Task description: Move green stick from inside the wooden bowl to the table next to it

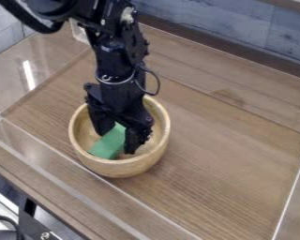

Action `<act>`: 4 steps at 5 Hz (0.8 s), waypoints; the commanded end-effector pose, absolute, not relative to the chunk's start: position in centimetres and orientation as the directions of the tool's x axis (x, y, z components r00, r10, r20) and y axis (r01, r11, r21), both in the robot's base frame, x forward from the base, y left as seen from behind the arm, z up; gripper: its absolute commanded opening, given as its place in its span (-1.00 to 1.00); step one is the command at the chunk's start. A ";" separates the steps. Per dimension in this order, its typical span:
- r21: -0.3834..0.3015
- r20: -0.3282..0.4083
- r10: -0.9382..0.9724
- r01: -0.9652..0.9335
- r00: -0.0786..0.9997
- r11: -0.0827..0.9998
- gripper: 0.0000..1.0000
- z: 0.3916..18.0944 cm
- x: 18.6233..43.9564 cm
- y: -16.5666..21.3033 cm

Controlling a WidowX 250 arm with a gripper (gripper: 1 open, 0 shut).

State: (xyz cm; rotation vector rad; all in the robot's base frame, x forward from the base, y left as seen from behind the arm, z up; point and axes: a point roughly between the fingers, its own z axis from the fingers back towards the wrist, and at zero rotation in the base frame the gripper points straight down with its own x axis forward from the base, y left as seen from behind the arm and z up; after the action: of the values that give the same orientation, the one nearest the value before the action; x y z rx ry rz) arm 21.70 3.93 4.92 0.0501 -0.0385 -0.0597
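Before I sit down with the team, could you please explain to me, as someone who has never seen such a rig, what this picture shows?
The black machine reaching down from the upper left is a single robot arm, and its fingers are its grasping part. There is one view, from a camera looking down at the brown wood-grain table at an angle. On the table stands a round, light tan wooden bowl, and inside it lies a small green stick. The fingers are lowered into the bowl, spread apart, right by the stick. They partly hide it, so I cannot tell whether they touch it, but it does not look gripped. The task is to move the stick out onto the table beside the bowl.
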 end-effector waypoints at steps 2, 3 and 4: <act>0.055 0.063 -0.060 0.057 0.996 0.997 1.00 4.9 22.3 3.8; 0.054 0.066 -0.055 0.052 0.996 0.997 1.00 4.9 22.4 3.8; 0.053 0.068 -0.051 0.047 0.996 0.997 1.00 4.8 22.5 3.8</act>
State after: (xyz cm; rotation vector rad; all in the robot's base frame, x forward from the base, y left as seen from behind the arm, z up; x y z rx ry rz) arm 22.07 3.89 4.40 0.0458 -0.0504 -0.0416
